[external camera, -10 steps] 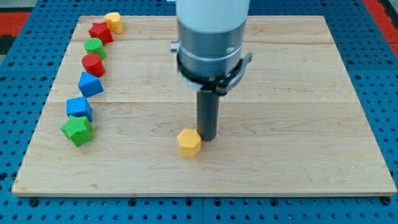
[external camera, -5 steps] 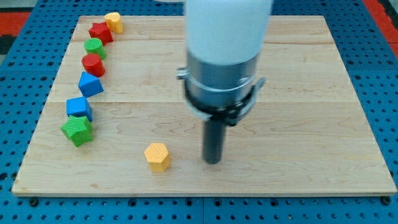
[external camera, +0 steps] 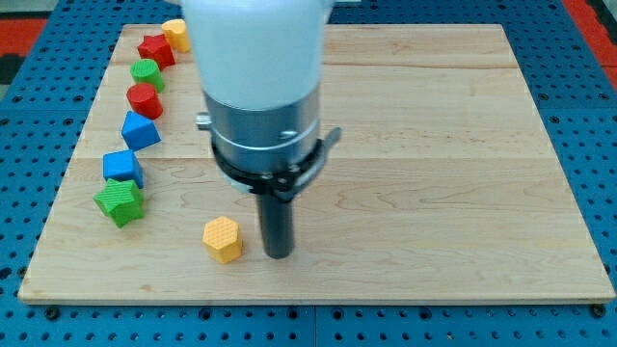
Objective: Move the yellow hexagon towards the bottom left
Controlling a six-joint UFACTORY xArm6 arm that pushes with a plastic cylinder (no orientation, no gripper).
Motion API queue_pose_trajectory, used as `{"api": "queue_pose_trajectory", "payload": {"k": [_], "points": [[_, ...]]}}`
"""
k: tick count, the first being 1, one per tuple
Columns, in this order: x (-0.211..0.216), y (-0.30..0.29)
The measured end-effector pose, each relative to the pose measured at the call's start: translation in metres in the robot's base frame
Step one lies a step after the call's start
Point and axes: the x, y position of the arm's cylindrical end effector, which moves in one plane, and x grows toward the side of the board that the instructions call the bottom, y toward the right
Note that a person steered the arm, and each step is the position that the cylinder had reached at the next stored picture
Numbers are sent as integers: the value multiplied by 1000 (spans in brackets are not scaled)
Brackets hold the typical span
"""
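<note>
Wooden board (external camera: pixel 453 145) on blue pegboard, arm over its lower centre.
The rod's tip (external camera: pixel 279 254) rested just right of the yellow hexagon (external camera: pixel 222 239), a narrow gap between them, lower left of centre; it carried no jaws and held nothing.

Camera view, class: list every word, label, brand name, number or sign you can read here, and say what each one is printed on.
None: no readable text, number or sign shows anywhere in this view.
Wooden board: bare grain only.
Yellow hexagon and the other coloured blocks: plain faces, no markings.
Arm's grey collar and white body: no label visible.
My tip, just to the view's right of the yellow hexagon: plain dark rod.
</note>
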Motion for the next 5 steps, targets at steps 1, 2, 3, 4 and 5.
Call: {"api": "queue_pose_trajectory", "payload": {"k": [1, 2, 3, 4, 5], "points": [[3, -64], [-8, -51], [-25, -52], [-23, -78], [-16, -95]]}}
